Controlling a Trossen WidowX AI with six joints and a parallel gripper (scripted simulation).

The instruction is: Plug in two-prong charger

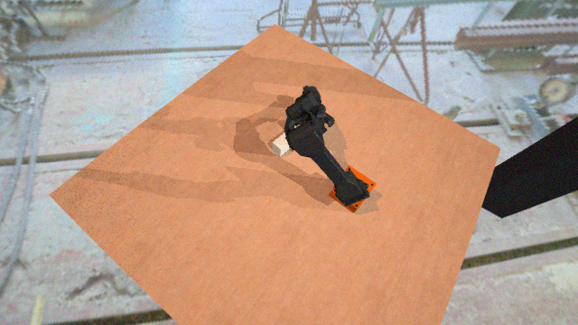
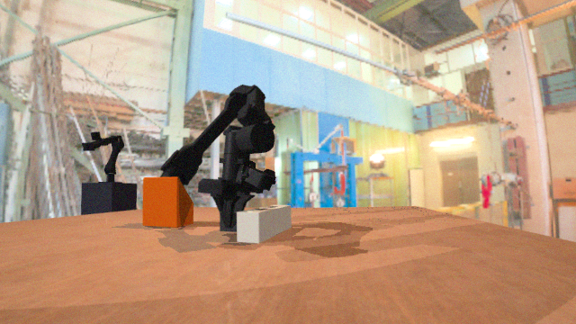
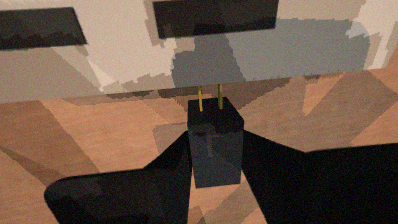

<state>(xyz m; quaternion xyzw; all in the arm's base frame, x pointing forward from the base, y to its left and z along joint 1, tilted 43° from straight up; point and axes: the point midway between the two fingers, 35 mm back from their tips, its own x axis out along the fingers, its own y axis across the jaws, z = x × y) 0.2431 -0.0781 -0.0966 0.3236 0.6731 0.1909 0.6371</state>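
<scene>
black arm (image 2: 198,144) bent over, tool (image 3: 216,150) pinching charger (image 3: 216,145), prongs near power strip (image 3: 125,55).

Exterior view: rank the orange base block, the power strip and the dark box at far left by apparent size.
1. Orange base block
2. Power strip, close behind; it sits nearer the camera, so the order is unsure.
3. Dark box, smallest, but farther back.
</scene>
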